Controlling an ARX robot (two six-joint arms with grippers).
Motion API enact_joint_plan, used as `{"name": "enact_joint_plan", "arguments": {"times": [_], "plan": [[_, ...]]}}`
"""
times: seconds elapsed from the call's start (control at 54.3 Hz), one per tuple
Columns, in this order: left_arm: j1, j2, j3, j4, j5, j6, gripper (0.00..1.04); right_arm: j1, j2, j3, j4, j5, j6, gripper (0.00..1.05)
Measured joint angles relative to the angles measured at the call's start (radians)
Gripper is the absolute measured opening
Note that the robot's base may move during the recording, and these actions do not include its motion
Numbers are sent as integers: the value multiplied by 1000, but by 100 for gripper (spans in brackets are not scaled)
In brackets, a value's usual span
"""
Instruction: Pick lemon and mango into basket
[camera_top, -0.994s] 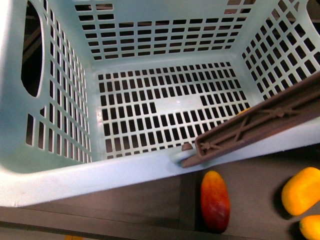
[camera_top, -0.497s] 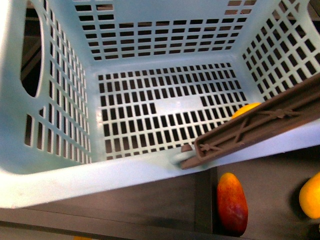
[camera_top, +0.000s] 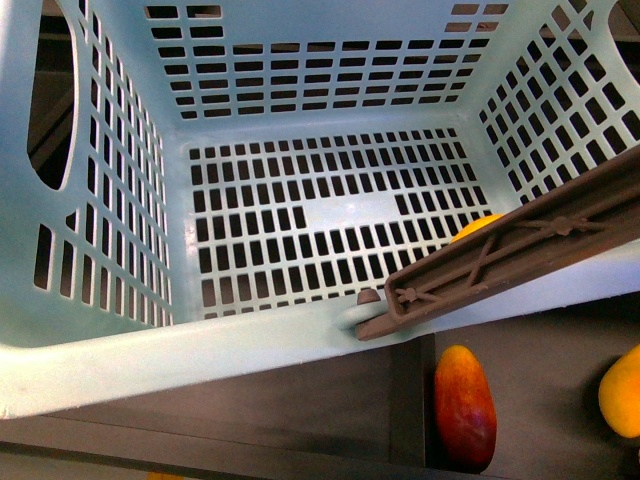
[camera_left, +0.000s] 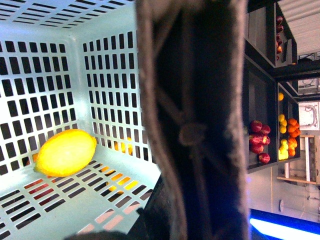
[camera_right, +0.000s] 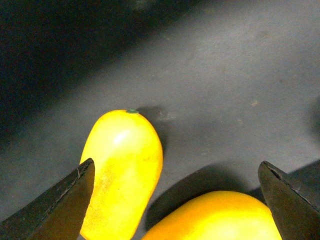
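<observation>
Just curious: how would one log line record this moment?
lemon: in basket | mango: outside, on dark surface | right end effector: open over mango

lemon (camera_top: 476, 228) mostly hidden, behind handle (camera_top: 510, 255) (front view)

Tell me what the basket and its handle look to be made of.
Basket: light teal moulded plastic by the look; smooth, faintly glossy, regular slotted walls and floor. Handle: brown plastic, probably; matte, with moulded cross-ribs.
</observation>
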Motion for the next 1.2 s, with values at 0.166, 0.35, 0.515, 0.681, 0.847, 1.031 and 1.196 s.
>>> {"name": "enact_joint_plan", "arguments": {"times": [0.166,0.35,0.515,0.681,0.847,1.031,1.196], "plan": [[0,0,0,0,0,2,4,69,90,61,5,-5,55,96],[0,0,0,0,2,1,4,115,123,98,-2,-7,92,96],[0,0,0,0,-2,2,4,138,154,111,-18,-5,119,96],[0,0,0,0,0,2,4,168,187,138,-27,2,159,96],[0,0,0,0,1,2,4,201,233,174,-35,14,200,96],[0,0,0,0,-1,1,4,241,273,192,-28,61,232,83],[0,0,0,0,-1,1,4,224,257,180,-28,68,223,65]]}}
